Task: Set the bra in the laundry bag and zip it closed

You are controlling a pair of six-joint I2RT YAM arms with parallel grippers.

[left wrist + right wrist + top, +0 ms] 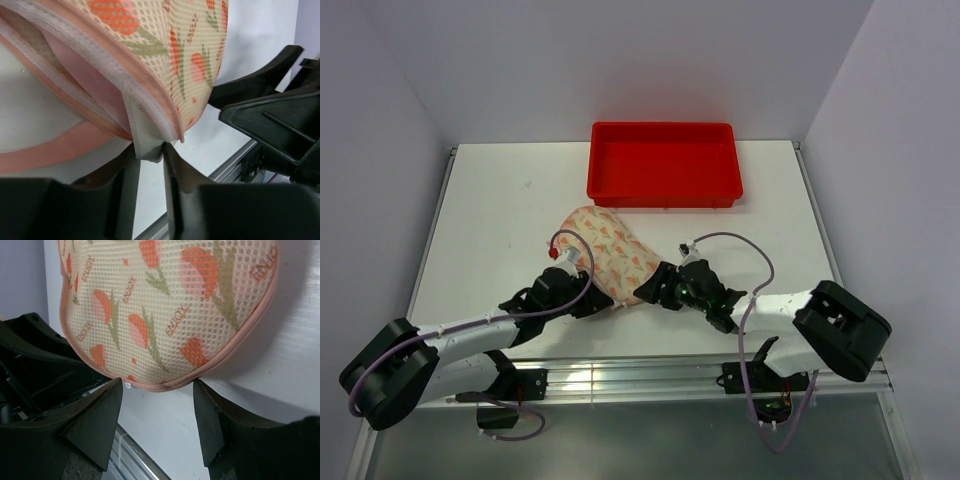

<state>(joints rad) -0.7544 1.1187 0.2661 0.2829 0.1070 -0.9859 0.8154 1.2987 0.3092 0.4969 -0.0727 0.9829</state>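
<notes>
- The laundry bag (610,252) lies on the desk (500,220) near its front edge, between the two arms. No bra lies loose there, so it is probably inside.
- The left pincer (150,156) is nipped onto a pale seam flap at the bag's gaping mouth.
- The right pincer (157,386) stands open and empty, straddling the bag's pink zip edge.
- The step looks like zipping. Next, the right pincer must find the zip pull, unseen here, and close on it while the left anchors the fabric.
</notes>
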